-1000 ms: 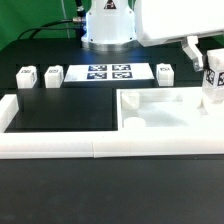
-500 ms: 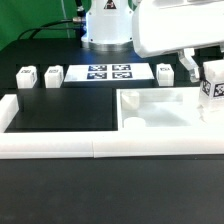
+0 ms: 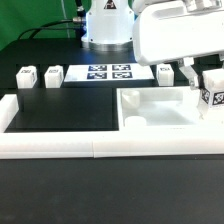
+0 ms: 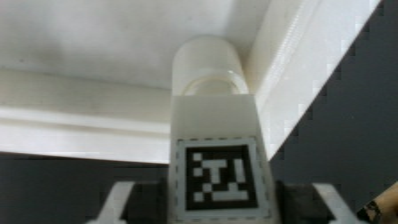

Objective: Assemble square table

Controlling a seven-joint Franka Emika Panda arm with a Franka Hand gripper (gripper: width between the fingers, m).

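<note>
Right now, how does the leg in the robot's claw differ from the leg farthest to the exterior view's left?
The gripped leg is clamped in the gripper near the square tabletop; the leftmost leg lies free on the black table. The gripped leg stands upright and looks tall; the leftmost leg looks squat. Both are white with black-and-white tags.

Black matte tabletop [image 3: 100, 190], evenly lit. The marker board [image 3: 108, 73] lies flat on it. Cables [image 3: 60, 24] run behind the board against a green backdrop.
</note>
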